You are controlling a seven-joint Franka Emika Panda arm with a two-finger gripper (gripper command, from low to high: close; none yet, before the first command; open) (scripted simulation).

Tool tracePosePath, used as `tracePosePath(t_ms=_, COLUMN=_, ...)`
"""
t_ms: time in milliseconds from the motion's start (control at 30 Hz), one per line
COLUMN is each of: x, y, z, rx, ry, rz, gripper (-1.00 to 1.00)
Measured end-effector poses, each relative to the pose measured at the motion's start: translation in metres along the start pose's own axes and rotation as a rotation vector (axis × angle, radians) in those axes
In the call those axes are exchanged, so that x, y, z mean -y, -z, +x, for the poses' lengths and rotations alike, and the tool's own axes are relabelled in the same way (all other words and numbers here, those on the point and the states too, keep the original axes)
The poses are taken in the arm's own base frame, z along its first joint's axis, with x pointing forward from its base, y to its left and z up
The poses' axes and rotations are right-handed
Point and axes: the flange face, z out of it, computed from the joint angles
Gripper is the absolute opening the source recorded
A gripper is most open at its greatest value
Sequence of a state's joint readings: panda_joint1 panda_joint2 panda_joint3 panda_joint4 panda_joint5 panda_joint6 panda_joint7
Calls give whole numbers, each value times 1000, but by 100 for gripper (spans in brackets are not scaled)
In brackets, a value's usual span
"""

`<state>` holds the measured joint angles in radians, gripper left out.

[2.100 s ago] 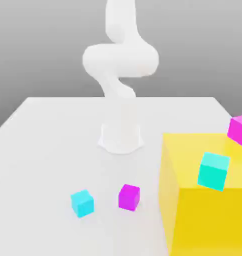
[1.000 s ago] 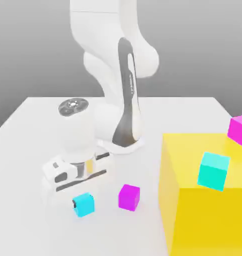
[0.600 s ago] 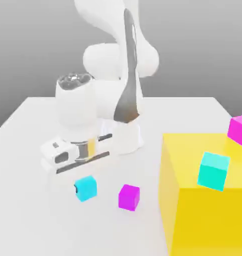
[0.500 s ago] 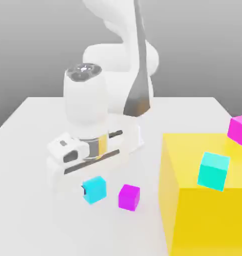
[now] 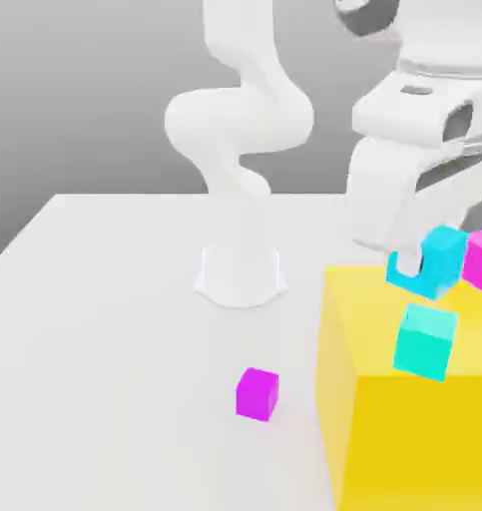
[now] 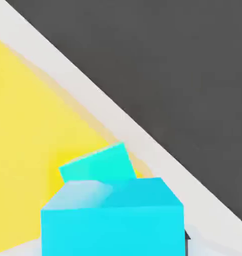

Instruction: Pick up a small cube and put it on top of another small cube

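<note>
The gripper (image 5: 409,261) pinches 1 sky-blue cube (image 5: 443,261) between its 2 fingers, above the yellow block (image 5: 424,439). On that block, 1 turquoise cube (image 5: 425,342) sits near the front edge. On the tabletop (image 5: 115,349), 1 magenta cube (image 5: 256,394) lies beside the block's left edge in the exterior view.

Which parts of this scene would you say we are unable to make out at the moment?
- Exterior view: the far magenta cube is cut off by the right edge.
- Exterior view: the yellow block runs past the right and bottom edges.
- Hand view: the sky-blue cube hides part of the turquoise cube.
</note>
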<state>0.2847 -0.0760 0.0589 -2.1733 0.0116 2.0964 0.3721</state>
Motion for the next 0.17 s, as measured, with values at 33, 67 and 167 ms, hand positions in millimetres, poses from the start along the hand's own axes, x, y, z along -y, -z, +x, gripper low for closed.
tracePosePath(t_ms=33, x=0, y=-14, z=0, rx=0, ry=-2, rz=0, gripper=-100)
tracePosePath(t_ms=67, x=0, y=-26, z=0, rx=0, ry=-3, rz=0, gripper=100)
tracePosePath(t_ms=167, x=0, y=-26, z=0, rx=0, ry=-3, rz=0, gripper=100)
